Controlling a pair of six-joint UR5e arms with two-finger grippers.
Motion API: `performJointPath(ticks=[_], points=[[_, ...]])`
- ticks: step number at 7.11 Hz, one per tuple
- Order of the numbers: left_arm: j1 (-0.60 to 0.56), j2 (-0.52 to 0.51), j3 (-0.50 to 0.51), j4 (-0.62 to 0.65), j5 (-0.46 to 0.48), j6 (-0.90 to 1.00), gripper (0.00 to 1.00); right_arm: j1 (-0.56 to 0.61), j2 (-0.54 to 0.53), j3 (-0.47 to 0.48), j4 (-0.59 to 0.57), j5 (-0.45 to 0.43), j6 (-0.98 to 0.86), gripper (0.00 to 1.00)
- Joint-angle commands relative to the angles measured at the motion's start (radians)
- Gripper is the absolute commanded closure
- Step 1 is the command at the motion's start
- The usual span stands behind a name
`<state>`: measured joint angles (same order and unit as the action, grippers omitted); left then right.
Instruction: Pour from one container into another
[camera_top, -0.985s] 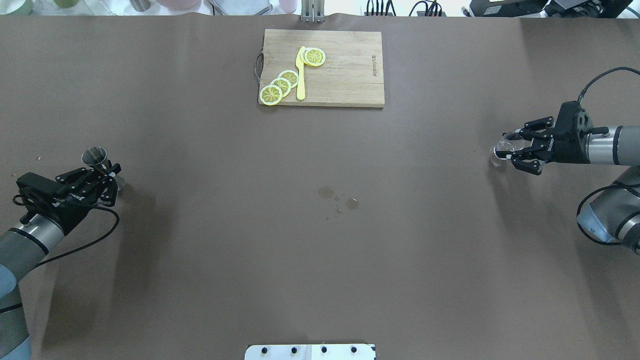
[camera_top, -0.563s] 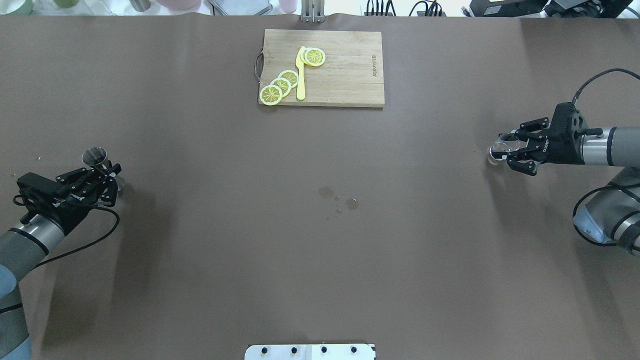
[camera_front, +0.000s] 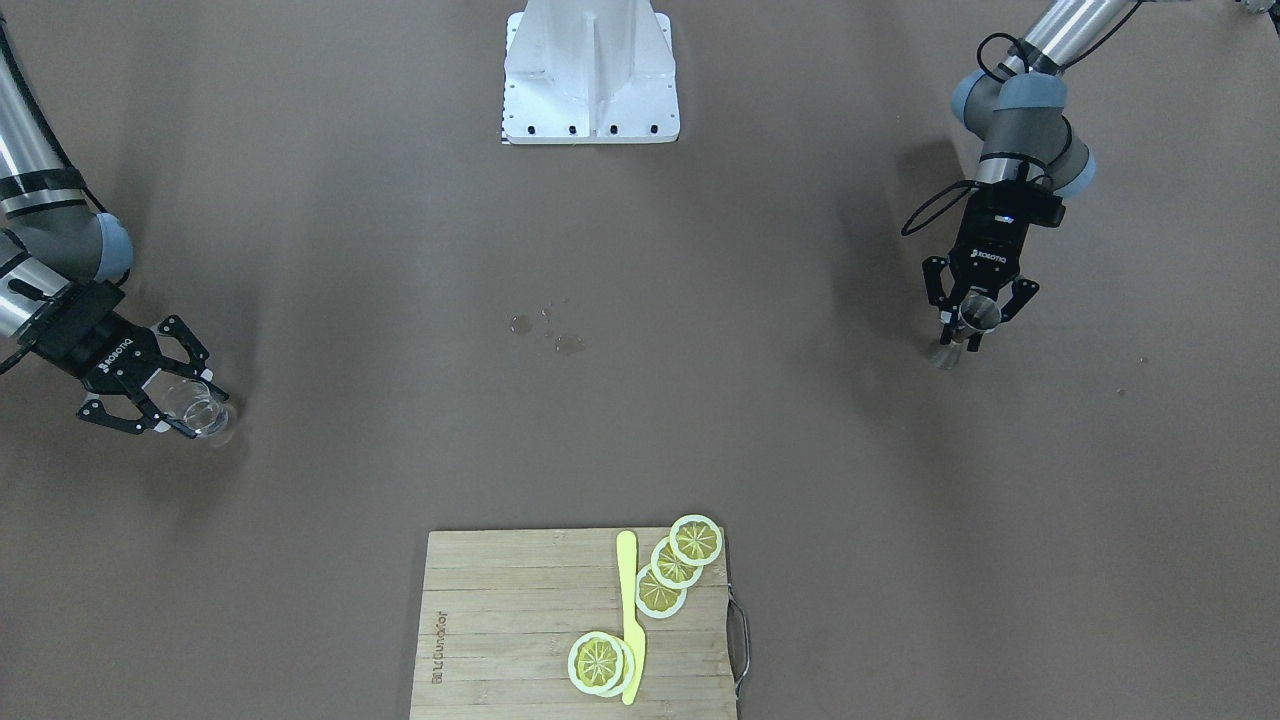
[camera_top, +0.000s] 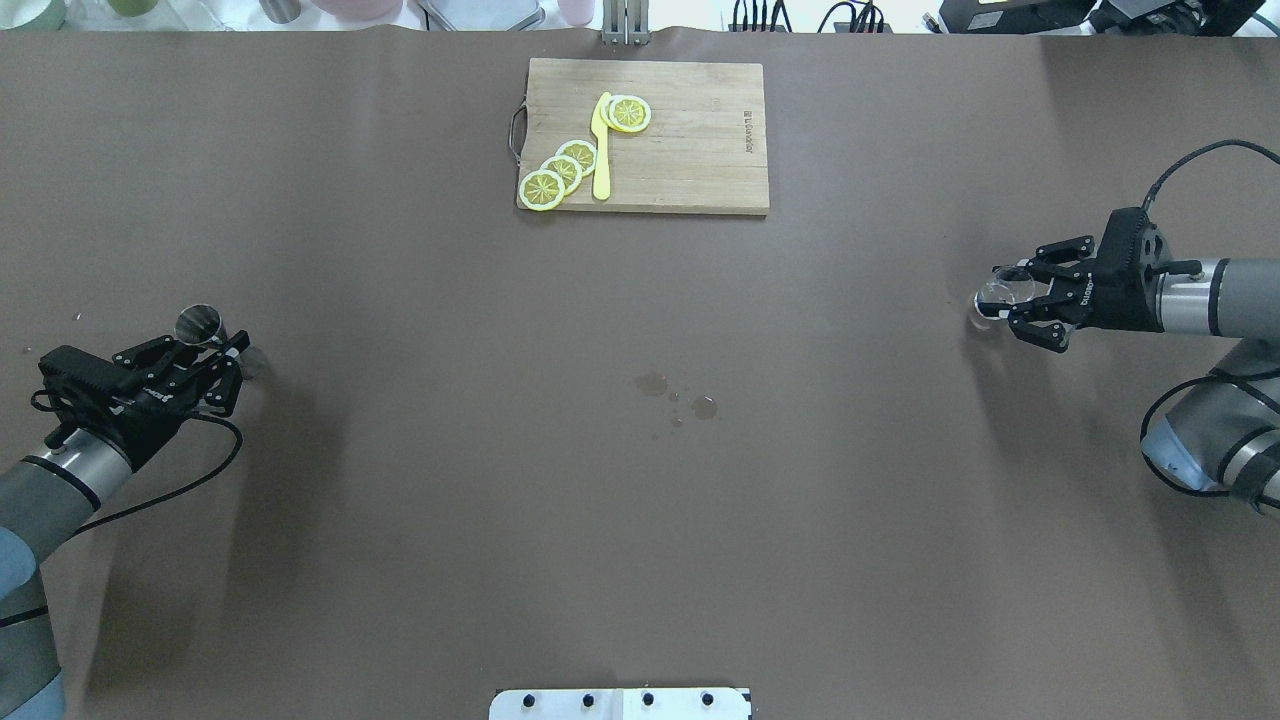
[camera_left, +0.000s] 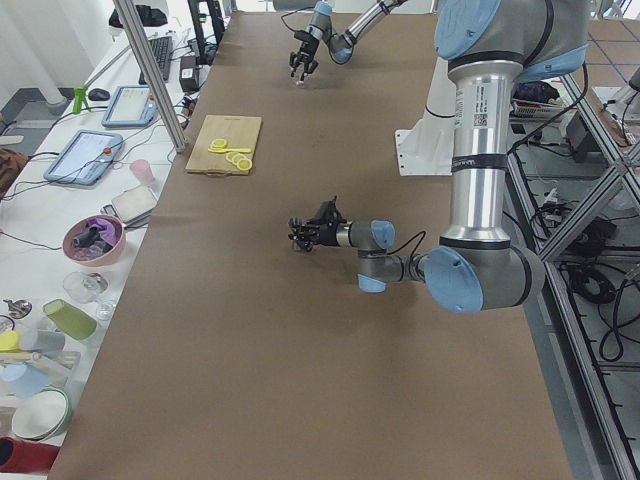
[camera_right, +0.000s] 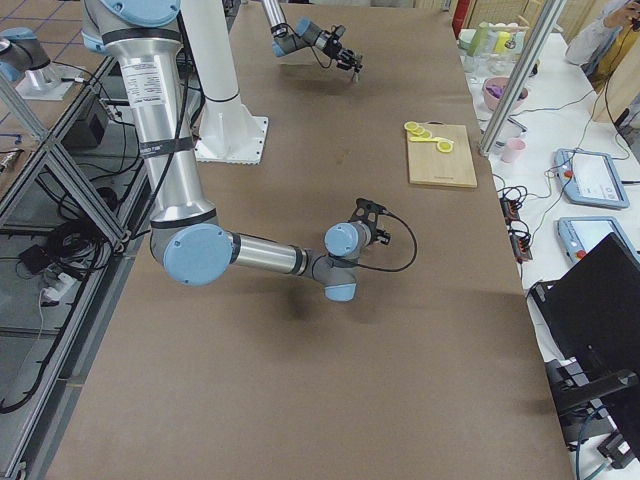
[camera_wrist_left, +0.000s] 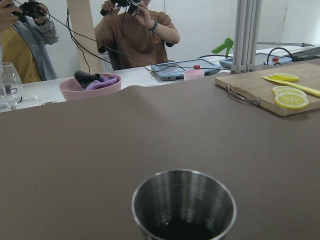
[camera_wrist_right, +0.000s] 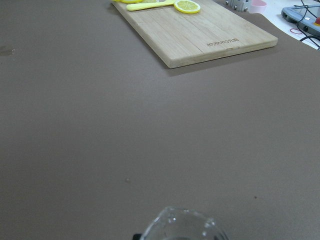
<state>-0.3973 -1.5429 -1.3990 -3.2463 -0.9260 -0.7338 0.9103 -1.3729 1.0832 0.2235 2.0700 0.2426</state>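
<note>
- Cup (camera_top: 198, 323): steel, at the far left of the table (camera_top: 400, 500) in the overhead view, mouth up, leaning a little. Dark liquid low inside it in the left wrist view (camera_wrist_left: 183, 206). Cannot tell whether its foot touches the table.
- Left gripper (camera_top: 222, 362): low over the table, jaws opening around the cup's narrow waist, one finger on each side. Seen at the right of the front-facing view (camera_front: 975, 325), with the cup (camera_front: 978, 317) between the fingers.
- Wet spots (camera_top: 652, 383): a few small ones on the brown cover near the table's middle, well apart from both grippers.
- Board (camera_top: 700, 150): wooden, at the far edge straight beyond the wet spots, metal handle on its left end.
- Lemon slices (camera_top: 560, 172): three overlapping at the board's near left corner, more near its far edge.
- Knife (camera_top: 601, 150): yellow, flat on the board between the two groups of slices.
- Glass (camera_top: 995, 297): clear, at the far right, well apart from the cup. Only its rim in the right wrist view (camera_wrist_right: 180, 227).
- Right gripper (camera_top: 1015, 305): slanting down, pointing toward the middle, jaws clamped around the glass. At the left of the front-facing view (camera_front: 190, 405), glass (camera_front: 205, 412) between the fingertips.
</note>
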Motion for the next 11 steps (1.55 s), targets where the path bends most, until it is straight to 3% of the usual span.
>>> performJointPath(ticks=[1, 2, 3, 7, 9, 10, 11], points=[[0.000, 0.001, -0.001, -0.001, 0.001, 0.001, 0.57, -0.008, 0.000, 0.000, 0.037, -0.013, 0.061, 1.00], [0.000, 0.001, 0.000, -0.001, 0.003, 0.001, 0.43, -0.014, 0.000, -0.006, 0.040, -0.022, 0.067, 1.00], [0.002, 0.001, -0.001, -0.003, 0.007, 0.002, 0.01, -0.019, 0.000, -0.012, 0.043, -0.027, 0.067, 1.00], [0.008, 0.004, -0.018, -0.009, 0.030, 0.004, 0.01, -0.037, 0.000, -0.036, 0.068, -0.045, 0.067, 1.00], [0.017, 0.024, -0.086, -0.007, 0.030, 0.004, 0.01, -0.038, 0.000, -0.036, 0.068, -0.050, 0.066, 1.00], [0.023, 0.067, -0.125, -0.007, 0.030, 0.004, 0.01, -0.039, 0.000, -0.034, 0.068, -0.060, 0.060, 0.89], [0.029, 0.105, -0.158, -0.007, 0.030, 0.004, 0.01, -0.039, -0.002, -0.034, 0.068, -0.068, 0.058, 0.71]])
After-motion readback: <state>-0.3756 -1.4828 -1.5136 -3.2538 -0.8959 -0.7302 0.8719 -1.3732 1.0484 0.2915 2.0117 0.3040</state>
